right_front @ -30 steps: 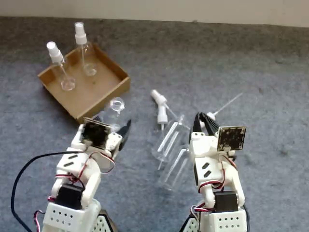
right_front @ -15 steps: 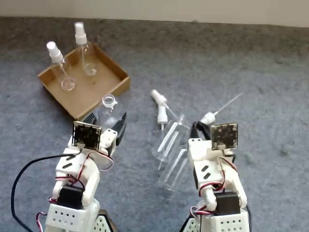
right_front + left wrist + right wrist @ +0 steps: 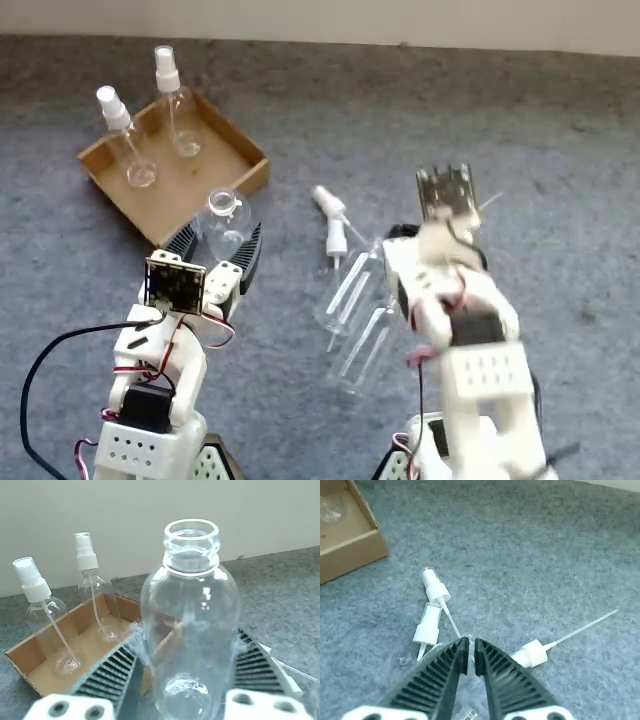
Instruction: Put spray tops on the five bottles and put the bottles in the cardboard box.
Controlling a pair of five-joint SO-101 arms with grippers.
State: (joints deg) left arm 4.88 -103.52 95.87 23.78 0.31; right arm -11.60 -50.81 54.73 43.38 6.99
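Observation:
My left gripper (image 3: 187, 647) is shut on a clear open-necked bottle (image 3: 190, 615), held upright just in front of the cardboard box (image 3: 215, 195). Two bottles with spray tops (image 3: 122, 135) (image 3: 172, 100) stand in the box. Two uncapped bottles (image 3: 350, 288) (image 3: 368, 342) lie on the carpet between the arms. Three loose spray tops (image 3: 434, 585) (image 3: 426, 630) (image 3: 532, 654) lie beyond my right gripper (image 3: 468, 652), which hangs above the carpet, shut, with nothing seen between its fingers (image 3: 445, 672).
Grey carpet (image 3: 560, 150) covers the whole surface, with bare room to the right and behind the spray tops. The third spray top's long thin tube (image 3: 585, 626) points away to the right. A pale wall (image 3: 150, 510) runs along the back.
The left arm has barely moved, still holding the bottle upright. The right arm has turned its gripper, which stays near the lying bottles and the spray tops.

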